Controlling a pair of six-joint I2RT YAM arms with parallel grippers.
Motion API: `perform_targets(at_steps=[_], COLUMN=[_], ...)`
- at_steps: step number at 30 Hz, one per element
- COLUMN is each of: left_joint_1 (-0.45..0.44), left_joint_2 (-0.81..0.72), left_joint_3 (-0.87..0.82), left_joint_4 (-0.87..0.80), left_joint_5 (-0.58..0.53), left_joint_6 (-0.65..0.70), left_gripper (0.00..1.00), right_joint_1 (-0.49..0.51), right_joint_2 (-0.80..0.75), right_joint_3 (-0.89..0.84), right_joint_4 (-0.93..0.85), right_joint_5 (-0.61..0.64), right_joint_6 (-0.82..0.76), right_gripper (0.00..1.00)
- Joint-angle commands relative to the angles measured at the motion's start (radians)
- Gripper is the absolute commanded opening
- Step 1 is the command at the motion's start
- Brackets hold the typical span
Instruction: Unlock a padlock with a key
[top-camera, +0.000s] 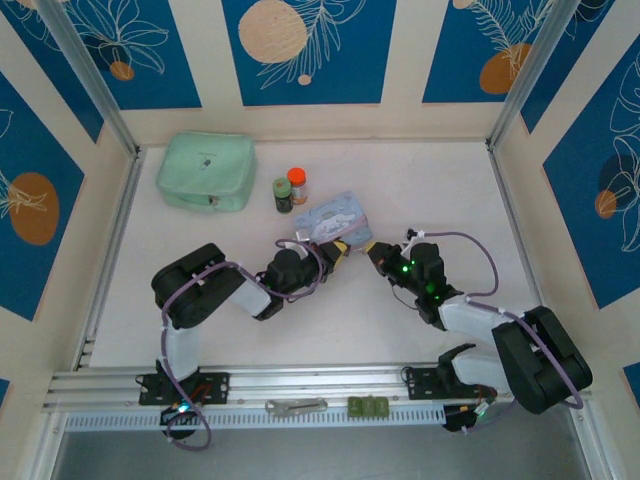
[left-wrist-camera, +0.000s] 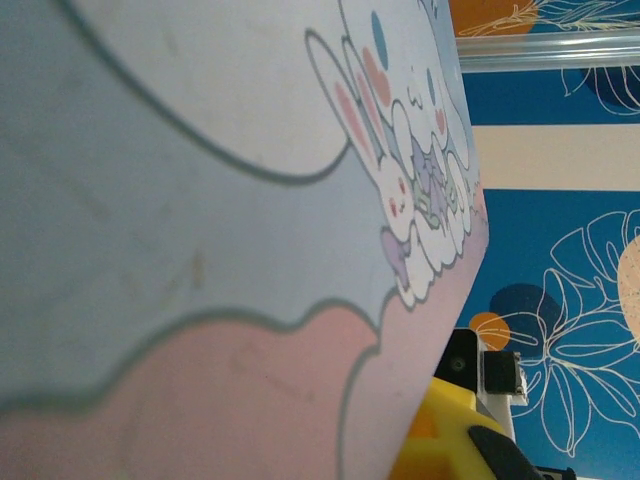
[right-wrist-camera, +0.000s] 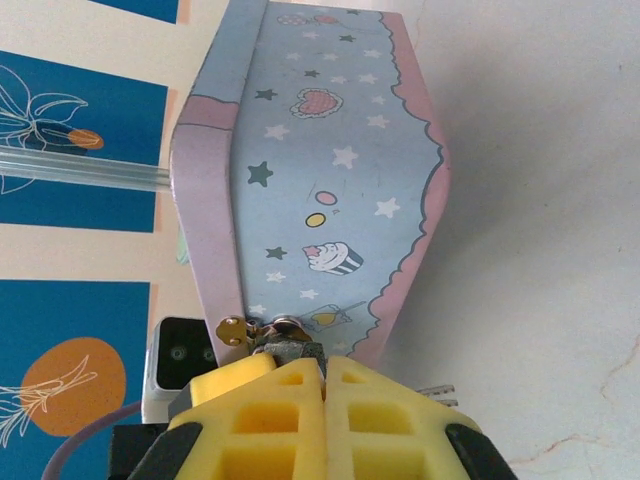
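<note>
A flat silver wrench-like tool (top-camera: 297, 406) lies on the near rail. Beyond it, the right gripper (right-wrist-camera: 325, 365) has its yellow fingers pressed together right at the padlock (right-wrist-camera: 290, 350), whose dark body hangs by its shackle from the hasp of the light-blue cartoon tin (right-wrist-camera: 330, 170). The left gripper (top-camera: 338, 258), drawn closed, sits at the tin's near edge, and whether either pinches anything cannot be told. Farther back stand a dark jar (top-camera: 284, 195), an orange-lidded jar (top-camera: 297, 185) and a mint-green pouch (top-camera: 207, 171).
</note>
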Motion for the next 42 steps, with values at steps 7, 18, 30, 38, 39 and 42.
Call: perform_targets(at_steps=[7,18,30,38,39,42], left_joint_1=[-0.017,-0.020,-0.039,-0.045,-0.045,-0.046], left_joint_2=[-0.021,-0.007,-0.043,-0.074,-0.077,-0.075], left_joint_3=[0.023,0.029,0.044,0.060,0.060,0.062], left_joint_4=[0.071,0.079,0.049,0.005,0.003,0.002], left_joint_5=[-0.016,-0.019,-0.044,-0.095,-0.098,-0.093], left_joint_6=[-0.017,-0.028,-0.062,-0.053,-0.052,-0.051], left_gripper=[0.00,0.00,0.00,0.00,0.00,0.00], right_joint_1=[0.018,0.038,0.056,0.089,0.091,0.093], right_joint_2=[0.088,0.052,0.181,0.235,0.238,0.245], right_joint_3=[0.014,-0.001,-0.008,-0.018,-0.018,-0.013], right_joint_4=[0.120,0.104,0.258,0.311,0.312,0.305], right_joint_5=[-0.004,0.018,-0.004,-0.037,-0.047,-0.088], right_joint_6=[0.005,-0.006,-0.007,-0.028,-0.031,-0.055], right_gripper=[0.00,0.00,0.00,0.00,0.00,0.00])
